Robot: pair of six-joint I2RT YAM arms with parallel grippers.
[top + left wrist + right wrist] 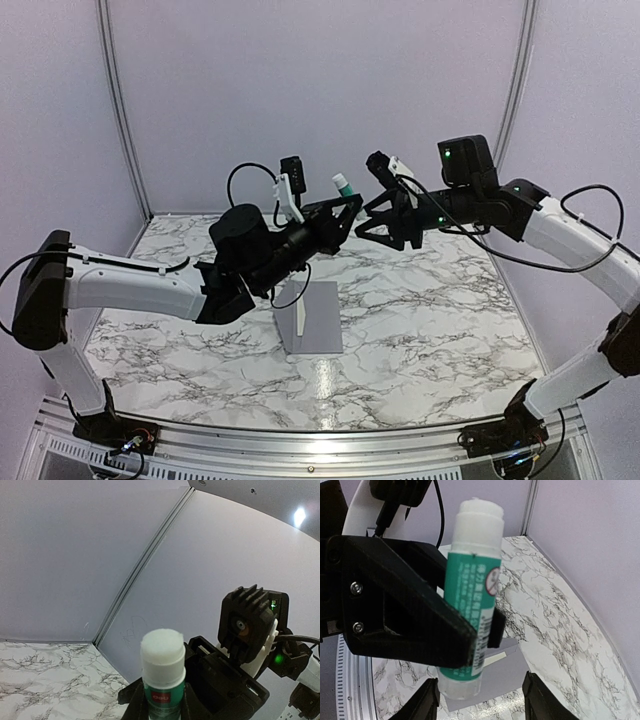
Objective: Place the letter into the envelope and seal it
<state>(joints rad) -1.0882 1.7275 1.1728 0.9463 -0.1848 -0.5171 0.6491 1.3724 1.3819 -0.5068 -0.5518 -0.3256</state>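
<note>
My left gripper point(345, 207) is shut on a green-and-white glue tube point(343, 184) and holds it upright, high above the table. The tube shows at the bottom of the left wrist view point(161, 677) and large in the right wrist view point(472, 595). My right gripper point(372, 218) is open and empty, facing the tube from the right, not touching it; its fingers point(427, 705) stand wide apart under the tube's lower end. The grey envelope point(312, 318) lies flat on the table below, flap open point(525, 672). A strip of the off-white letter point(495, 657) shows at its mouth; the remainder is hidden inside.
The marble table point(440, 310) is walled by pale panels at the back and sides point(320, 90). Both arms meet in mid-air over the table's far centre. A metal rail point(300, 445) runs along the near edge.
</note>
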